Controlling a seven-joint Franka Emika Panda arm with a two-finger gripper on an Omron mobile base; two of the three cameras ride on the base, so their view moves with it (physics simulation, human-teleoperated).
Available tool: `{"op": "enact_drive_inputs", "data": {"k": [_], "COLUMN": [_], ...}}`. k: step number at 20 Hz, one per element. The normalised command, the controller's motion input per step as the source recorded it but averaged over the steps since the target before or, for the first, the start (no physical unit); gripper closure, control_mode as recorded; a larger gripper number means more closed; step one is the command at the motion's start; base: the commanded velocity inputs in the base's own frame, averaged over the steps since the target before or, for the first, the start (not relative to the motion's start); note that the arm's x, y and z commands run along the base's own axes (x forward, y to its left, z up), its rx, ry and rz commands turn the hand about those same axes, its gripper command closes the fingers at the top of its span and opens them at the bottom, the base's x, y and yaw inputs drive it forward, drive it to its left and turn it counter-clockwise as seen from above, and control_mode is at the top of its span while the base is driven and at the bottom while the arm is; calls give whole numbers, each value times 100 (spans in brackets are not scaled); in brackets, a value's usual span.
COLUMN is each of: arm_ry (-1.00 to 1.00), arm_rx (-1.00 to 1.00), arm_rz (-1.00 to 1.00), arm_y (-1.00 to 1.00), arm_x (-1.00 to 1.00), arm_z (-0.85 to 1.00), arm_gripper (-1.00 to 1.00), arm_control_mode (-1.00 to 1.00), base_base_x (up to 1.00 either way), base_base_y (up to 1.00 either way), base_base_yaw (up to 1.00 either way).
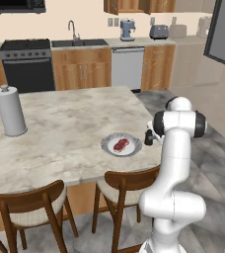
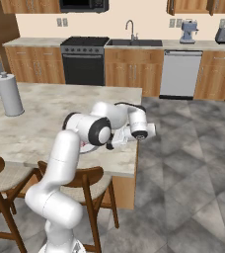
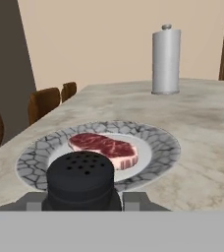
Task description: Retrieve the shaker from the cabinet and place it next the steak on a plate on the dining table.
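Note:
In the hand view my gripper [image 3: 84,201] is shut on the shaker [image 3: 83,178], a small black cylinder with a holed top, one finger on each side. Just beyond it lies the round plate [image 3: 155,143] with a patterned rim, and the reddish steak [image 3: 104,147] rests in its middle. From the left base view the shaker [image 1: 148,136] hangs in the gripper [image 1: 149,138] just right of the plate [image 1: 108,144] and steak [image 1: 121,145], near the right edge of the dining table [image 1: 60,128]. Whether the shaker touches the tabletop I cannot tell.
A tall grey-white paper-towel roll [image 1: 10,111] stands on the table's far left. Dark-wood chairs [image 1: 33,207] are tucked under the near edge. Brown wall cabinets [image 1: 134,5] hang over the back counter, with stove [image 1: 28,64] and sink [image 1: 80,43].

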Motion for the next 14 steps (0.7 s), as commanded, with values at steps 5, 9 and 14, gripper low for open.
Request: {"op": "enact_drive_inputs", "data": {"k": [5, 9, 14], "arm_ry": [1, 0, 0], "arm_rx": [0, 1, 4], "arm_rz": [0, 0, 0], "arm_y": [0, 0, 0], "arm_x": [18, 0, -8], "arm_z": [-26, -34, -34], "arm_gripper": [100, 100, 100], "arm_control_mode": [-100, -100, -100], "base_base_x": [0, 0, 0], "base_base_y": [0, 0, 0], "base_base_yaw": [0, 0, 0]}}
